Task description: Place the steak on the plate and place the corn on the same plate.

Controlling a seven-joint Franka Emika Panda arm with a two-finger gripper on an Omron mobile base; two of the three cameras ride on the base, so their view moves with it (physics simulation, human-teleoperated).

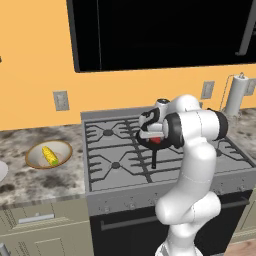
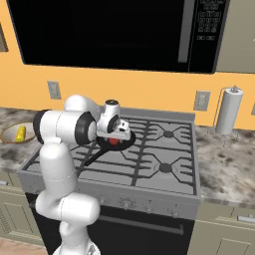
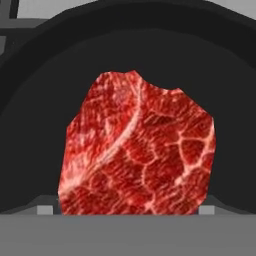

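The steak point(image 3: 137, 150), a bright red marbled lump, lies in a black frying pan point(image 3: 40, 100) on the stove. In the hand view it is very close, and my gripper point(image 3: 127, 210) stands open with one pale grey fingertip point(image 3: 46, 209) at each side of the meat. From the base cameras the gripper point(image 1: 156, 139) point(image 2: 116, 137) points down into the pan, with the steak point(image 1: 157, 141) point(image 2: 114, 142) showing red beneath it. The corn point(image 1: 50, 156) point(image 2: 21, 133) lies in a tan-rimmed bowl point(image 1: 35, 160) on the counter to the left. A pale sliver of the plate point(image 1: 1, 171) shows at the far left edge.
The pan's handle point(image 1: 154, 161) point(image 2: 92, 157) points toward the stove's front. The gas stove point(image 1: 115, 165) has grey grates. A paper towel roll point(image 2: 229, 117) stands on the right counter. A dark microwave point(image 2: 114, 30) hangs above the stove.
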